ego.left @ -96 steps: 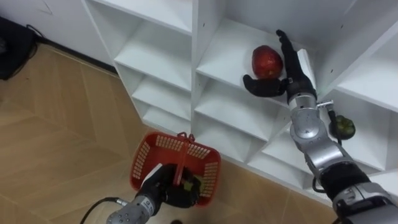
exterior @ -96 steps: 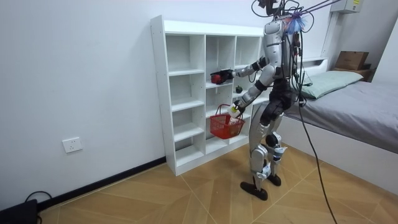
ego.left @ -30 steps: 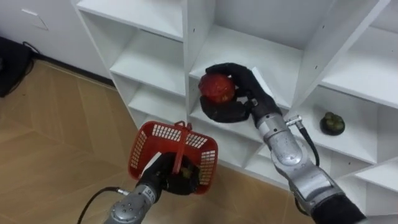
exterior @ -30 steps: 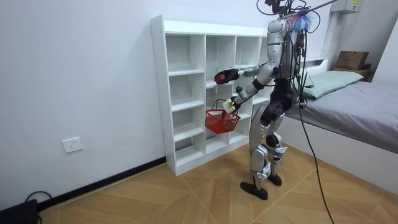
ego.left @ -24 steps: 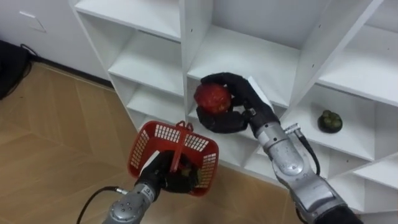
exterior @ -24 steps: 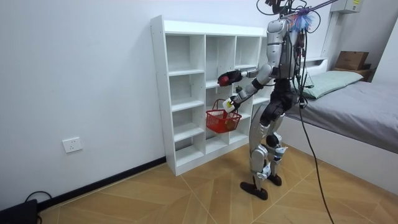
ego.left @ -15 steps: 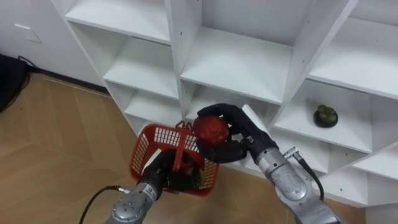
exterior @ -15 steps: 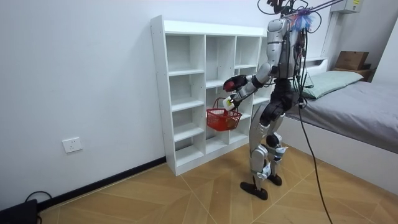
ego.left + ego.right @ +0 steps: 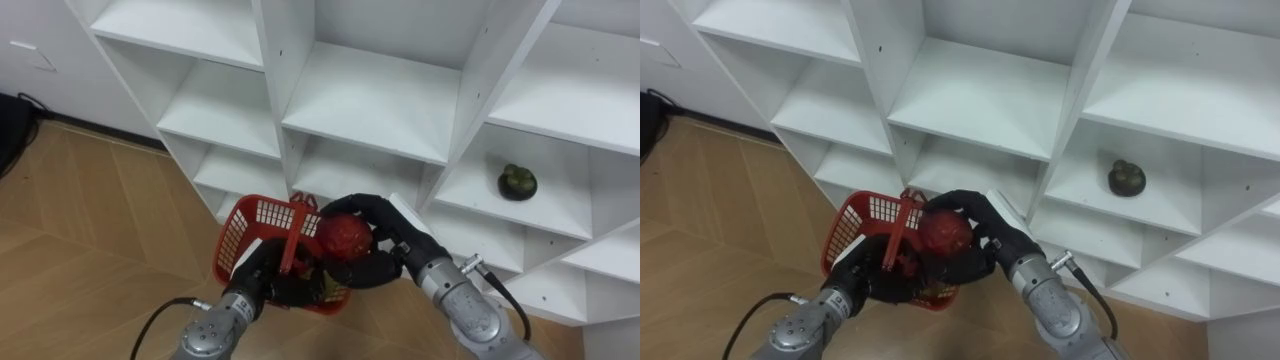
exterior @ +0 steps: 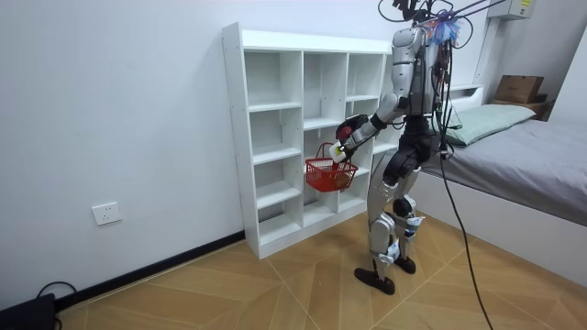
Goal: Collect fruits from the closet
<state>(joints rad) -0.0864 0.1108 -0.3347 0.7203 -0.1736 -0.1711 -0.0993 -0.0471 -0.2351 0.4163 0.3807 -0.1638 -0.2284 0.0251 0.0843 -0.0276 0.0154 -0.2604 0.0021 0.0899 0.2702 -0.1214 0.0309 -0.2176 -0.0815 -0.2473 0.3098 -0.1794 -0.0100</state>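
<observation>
Standing at the closet (image 9: 272,60), right hand (image 9: 398,228) clasps red fruit (image 9: 345,236) above basket (image 9: 250,216) gripped by left hand (image 9: 262,276).

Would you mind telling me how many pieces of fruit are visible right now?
3: a red fruit held in the right hand above the red basket, a green fruit on a closet shelf further right, and a yellow-green fruit partly visible in the basket. Others may lie hidden inside the basket.

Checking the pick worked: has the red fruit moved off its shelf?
Yes. The red fruit, gripped in the right hand, has come down from the closet shelf to just over the red basket.
</observation>
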